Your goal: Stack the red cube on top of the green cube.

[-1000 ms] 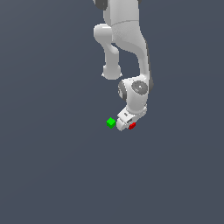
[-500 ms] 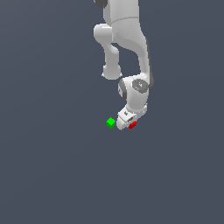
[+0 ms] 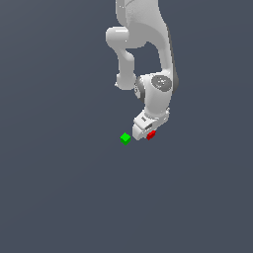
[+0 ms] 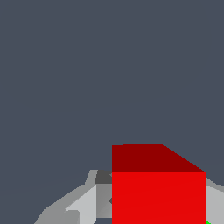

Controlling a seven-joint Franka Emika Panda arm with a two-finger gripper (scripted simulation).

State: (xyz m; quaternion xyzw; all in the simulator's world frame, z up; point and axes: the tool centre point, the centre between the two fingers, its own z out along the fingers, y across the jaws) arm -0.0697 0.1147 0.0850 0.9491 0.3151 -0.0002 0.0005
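Note:
The red cube (image 3: 151, 134) sits low between my gripper's (image 3: 147, 133) fingertips, at the exterior view's right of the green cube (image 3: 125, 138). The green cube stands alone on the floor, about a cube's width from the gripper. In the wrist view the red cube (image 4: 158, 192) fills the space between the grey fingers (image 4: 83, 204), which lie against its sides. The gripper is shut on it. Only a thin green sliver (image 4: 208, 222) of the green cube shows at the wrist picture's edge.
The floor (image 3: 59, 188) is a plain dark grey surface with nothing else on it. The white arm (image 3: 155, 94) reaches down from the top of the exterior view, above the cubes.

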